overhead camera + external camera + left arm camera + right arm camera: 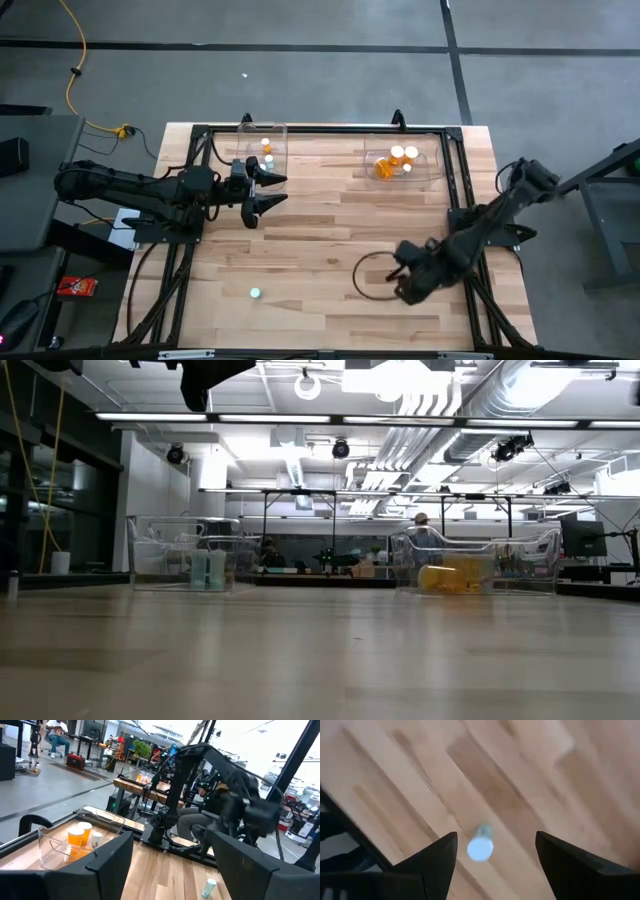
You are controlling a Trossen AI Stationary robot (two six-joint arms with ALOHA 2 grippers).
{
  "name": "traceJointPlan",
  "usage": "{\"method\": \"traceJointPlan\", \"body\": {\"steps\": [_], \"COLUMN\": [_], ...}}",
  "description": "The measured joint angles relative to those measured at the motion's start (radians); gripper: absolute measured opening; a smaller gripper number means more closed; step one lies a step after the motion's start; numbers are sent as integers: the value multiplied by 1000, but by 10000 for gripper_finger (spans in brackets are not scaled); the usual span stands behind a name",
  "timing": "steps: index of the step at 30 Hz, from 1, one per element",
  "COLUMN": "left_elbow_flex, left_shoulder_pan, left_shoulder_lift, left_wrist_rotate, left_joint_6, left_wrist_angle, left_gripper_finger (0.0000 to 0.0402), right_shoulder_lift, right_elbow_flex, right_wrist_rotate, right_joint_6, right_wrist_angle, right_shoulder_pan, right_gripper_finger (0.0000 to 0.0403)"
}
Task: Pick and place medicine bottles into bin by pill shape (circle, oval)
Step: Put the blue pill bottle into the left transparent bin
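Wooden planks are forming the table (pixel 330 240), which is filling the middle of the high view. At centre left of that frame the left end effector (pixel 268 190) is hanging with its dark fingers spread apart and holding nothing, just beside a clear bin (pixel 262 148) at the upper left of the table. Inside that bin a few medicine bottles (pixel 267 152) are standing, one amber-orange and the others pale. Lower in the frame, left of centre, a lone pale bottle (pixel 256 293) is standing on the bare wood, well apart from both arms. Moving right, a second clear bin (pixel 404 162) is sitting at the upper right of the table and is holding several amber-orange bottles (pixel 392 163) with white caps. At the lower right the right end effector (pixel 408 275) is hovering over the table with its fingers wide and empty, beside a thin dark loop of the arm's own cable.

In the right wrist view a pale, white-capped bottle (pixel 480 846) is standing on the planks, showing between the two spread dark fingers (pixel 432 857) but untouched by them. In the low view both bins are standing at the far edge of the table, the left one (pixel 185 552) showing pale bottles and the right one (pixel 475 560) an amber cluster.
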Motion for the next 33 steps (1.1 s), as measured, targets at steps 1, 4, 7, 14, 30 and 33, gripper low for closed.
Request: {"method": "traceJointPlan", "body": {"steps": [1,4,7,14,30,33], "left_elbow_flex": [0,0,0,0,0,0], "left_shoulder_pan": [0,0,0,0,0,0], "left_shoulder_lift": [0,0,0,0,0,0], "left_wrist_rotate": [0,0,0,0,1,-8], "left_joint_6": [0,0,0,0,0,0], "left_wrist_angle": [0,0,0,0,0,0], "left_gripper_finger": [259,259,259,259,259,259], "right_shoulder_lift": [26,96,151,193,199,199], "right_elbow_flex": [0,0,0,0,-53,-53], "right_wrist_rotate": [-15,-80,-134,-158,-168,-177], "right_joint_6": [42,137,181,190,337,338], "right_wrist_angle": [0,0,4,67,133,137], "right_shoulder_pan": [13,34,38,31,27,27], "right_gripper_finger": [261,261,261,261,260,249]}}
